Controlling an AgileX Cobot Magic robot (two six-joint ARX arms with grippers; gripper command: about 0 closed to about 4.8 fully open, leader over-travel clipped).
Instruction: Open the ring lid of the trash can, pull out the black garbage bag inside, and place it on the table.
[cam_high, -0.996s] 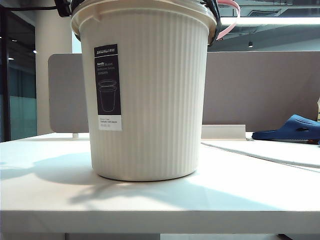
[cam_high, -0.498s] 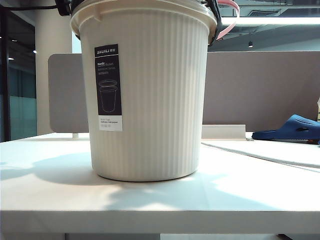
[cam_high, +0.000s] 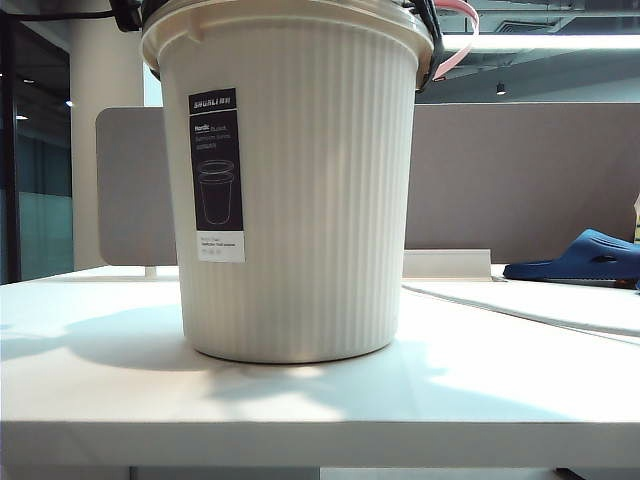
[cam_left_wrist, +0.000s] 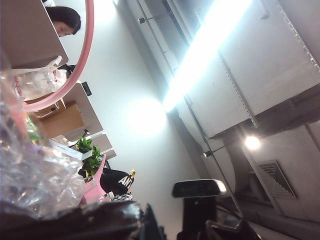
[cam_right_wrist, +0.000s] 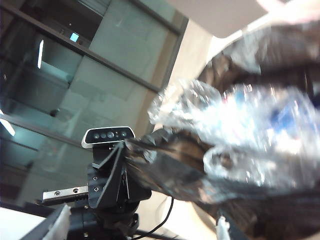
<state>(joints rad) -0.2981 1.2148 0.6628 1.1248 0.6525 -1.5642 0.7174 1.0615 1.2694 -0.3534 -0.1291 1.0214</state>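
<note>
Both arms reach over the trash can on the worktop. The left gripper is closed at the rim; the right gripper by the pink ring lid is open. The black garbage bag lies near it.

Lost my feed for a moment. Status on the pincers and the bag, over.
Left pincer shut, out of shot. Right pincer open at can top. Ring lid on trash can. Black garbage bag still at the rim, not on table. Nothing blocking.

Black label on trash can: "SHUNLIAN", "Nordic"; rest illegible.
</note>
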